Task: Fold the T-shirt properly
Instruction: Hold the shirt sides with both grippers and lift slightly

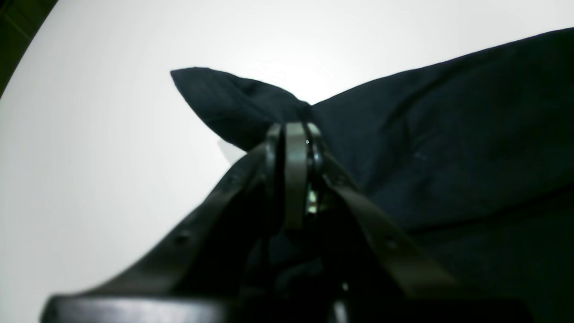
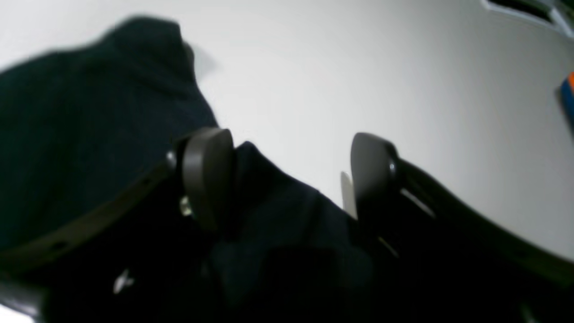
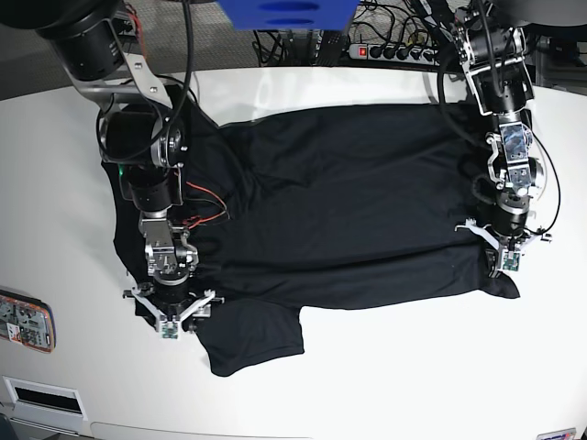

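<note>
The black T-shirt [image 3: 339,202] lies spread over the white table [image 3: 413,367], with a sleeve or corner flap [image 3: 252,344] sticking out toward the front. My left gripper [image 3: 504,258] sits at the shirt's right edge. In the left wrist view that gripper [image 1: 293,131] is shut on a pinch of the T-shirt [image 1: 448,148], and a pointed tip of cloth [image 1: 219,96] pokes out beyond it. My right gripper [image 3: 171,310] is at the shirt's left front edge. Its fingers [image 2: 208,177] stand wide apart, the gripper [image 2: 289,179] is open, and loose T-shirt cloth [image 2: 89,125] lies under and between them.
A flat device [image 3: 26,321] lies at the table's left edge. A power strip with cables [image 3: 385,50] runs along the back, next to a blue object [image 3: 284,14]. An orange and blue item [image 2: 568,96] shows at the right wrist view's edge.
</note>
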Robot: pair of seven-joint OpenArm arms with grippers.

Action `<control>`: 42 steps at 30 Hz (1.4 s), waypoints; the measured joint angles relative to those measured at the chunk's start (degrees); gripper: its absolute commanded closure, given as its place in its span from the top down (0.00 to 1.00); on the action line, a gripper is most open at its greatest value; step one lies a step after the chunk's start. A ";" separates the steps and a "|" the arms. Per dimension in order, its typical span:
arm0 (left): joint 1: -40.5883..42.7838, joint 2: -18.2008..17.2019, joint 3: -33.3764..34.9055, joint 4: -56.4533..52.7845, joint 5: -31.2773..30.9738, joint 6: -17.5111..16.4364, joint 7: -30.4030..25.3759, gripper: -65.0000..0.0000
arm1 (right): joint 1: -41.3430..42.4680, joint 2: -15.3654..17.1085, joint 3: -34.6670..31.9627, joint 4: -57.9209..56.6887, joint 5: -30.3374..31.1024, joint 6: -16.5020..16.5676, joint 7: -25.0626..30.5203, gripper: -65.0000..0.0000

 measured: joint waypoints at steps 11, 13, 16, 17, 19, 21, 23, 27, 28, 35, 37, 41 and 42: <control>-0.26 0.79 0.00 0.00 0.02 0.00 0.00 0.00 | 0.13 -0.46 0.00 0.17 -1.46 -0.20 -1.27 0.61; -0.26 0.63 0.00 0.00 0.00 0.04 0.00 0.00 | 0.22 -1.29 0.02 0.11 -1.44 -0.26 -3.56 0.61; -0.26 0.63 0.00 0.00 0.00 0.00 -0.02 0.00 | 0.07 -2.82 0.02 0.04 -1.46 -0.39 -3.58 0.61; -0.26 0.66 0.00 0.00 0.00 0.00 0.00 0.00 | 0.07 -3.28 0.00 -0.02 -1.49 0.09 -3.65 0.61; -0.26 0.63 0.00 0.00 0.00 0.02 0.00 0.00 | 0.09 -3.82 0.00 -0.09 -1.49 0.09 -3.54 0.61; -0.26 0.63 0.00 0.00 0.00 0.02 0.00 0.00 | 0.11 -3.50 0.02 -0.09 -1.64 -0.13 -3.54 0.60; -0.26 0.66 0.00 0.00 0.02 0.02 0.00 0.00 | 0.09 -2.93 0.04 -0.09 -1.64 -0.17 -3.56 0.60; -0.22 0.66 0.00 0.00 0.00 0.02 0.02 0.00 | 0.11 -2.34 0.35 -0.61 -1.62 -0.31 -3.30 0.60; -0.15 0.66 0.00 0.00 0.00 0.02 0.00 0.00 | 0.37 -2.36 0.35 -1.88 -1.62 -0.26 -2.75 0.60; -0.11 0.66 0.00 0.00 0.00 0.02 0.00 0.00 | 0.85 -2.36 0.33 -5.35 -1.44 -0.59 -0.24 0.60; -0.11 0.68 0.00 0.00 0.02 0.00 0.02 0.00 | 0.85 -1.66 0.33 -5.40 -1.42 0.13 -0.07 0.59; -0.11 0.66 0.00 0.00 0.02 0.02 -0.02 0.00 | 0.85 -1.03 0.35 -5.40 -1.46 4.37 -0.48 0.19; -0.11 0.68 0.00 0.00 0.00 0.00 -0.02 0.00 | 0.68 -1.01 0.35 -5.40 -1.60 5.05 -0.46 0.01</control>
